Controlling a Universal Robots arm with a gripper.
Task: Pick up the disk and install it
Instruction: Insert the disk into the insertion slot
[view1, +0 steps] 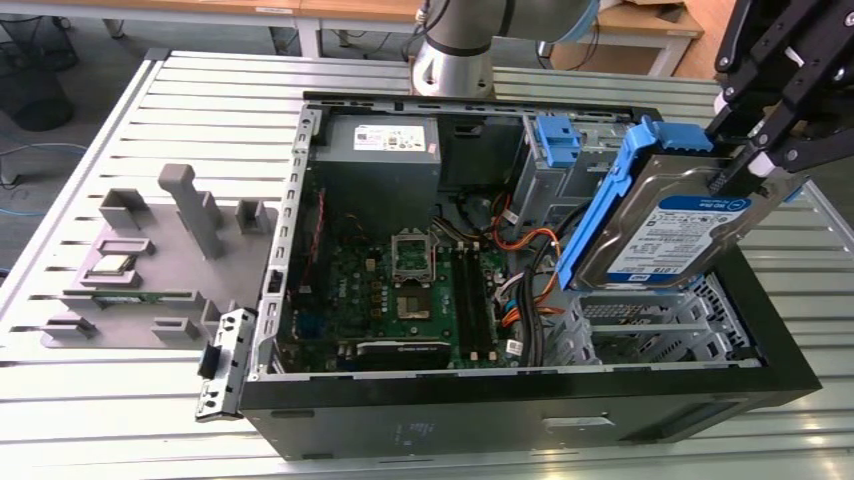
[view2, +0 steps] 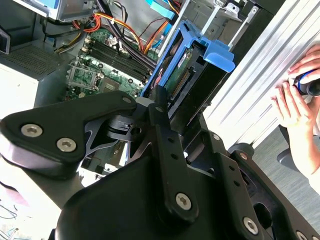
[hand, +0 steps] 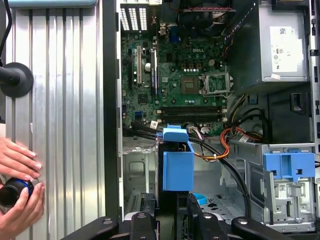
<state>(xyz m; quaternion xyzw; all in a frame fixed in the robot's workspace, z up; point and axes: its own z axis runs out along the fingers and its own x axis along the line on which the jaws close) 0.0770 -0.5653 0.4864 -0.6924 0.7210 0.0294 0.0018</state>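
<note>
End effector (view1: 738, 172) clamped on the disk (view1: 674, 235), fingers pinching its upper end. The disk hangs tilted in the air, label facing out and blue bracket along its edges. It is over the drive cage (view1: 641, 325) at the exterior view's right side of the open case (view1: 534, 385), touching nothing else that I can see. In the first wrist view the disk's blue end points down into the case, near the orange cables (hand: 227, 145).

Handling, as a judgement: a stiff, dense metal body, fairly heavy for its size. The faces are smooth and likely slippery, and it is sensitive to knocks. The plastic bracket probably flexes, so the hold is best on the metal body at the short end, not on the blue tab.

Motherboard (view1: 400, 290), power supply (view1: 380, 150) and a spare blue bracket (view1: 558, 140) sit inside the case, which rests on the table (view1: 200, 110).

Hard to make out:
- Finger contact patches are hidden by the end effector's own links in both wrist views.
- The bay beneath the disk is partly hidden.
- A person's hands (hand: 17, 182) at the table edge hold a small dark object I can't identify.
</note>
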